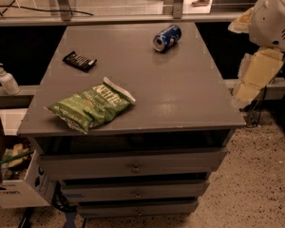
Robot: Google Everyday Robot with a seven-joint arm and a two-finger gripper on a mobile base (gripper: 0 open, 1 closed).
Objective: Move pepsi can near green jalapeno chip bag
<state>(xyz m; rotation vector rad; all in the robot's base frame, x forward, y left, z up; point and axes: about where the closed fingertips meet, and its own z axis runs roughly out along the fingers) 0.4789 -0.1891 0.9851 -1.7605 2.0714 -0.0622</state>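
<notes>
Camera view: small blue cylindrical pepsi can point(166, 37) on its side, upper centre of grey tabletop point(180, 94); crinkled green jalapeno chip bag point(91, 106) lower left, well apart. Gripper point(249, 82) right edge, off table; jaws open. Risk: sideways can rolls off when nudged.

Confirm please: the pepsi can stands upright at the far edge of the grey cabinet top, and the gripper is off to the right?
Not quite. In the camera view the pepsi can lies on its side, not upright, at the cabinet top's far edge. The gripper is off to the right.
</notes>
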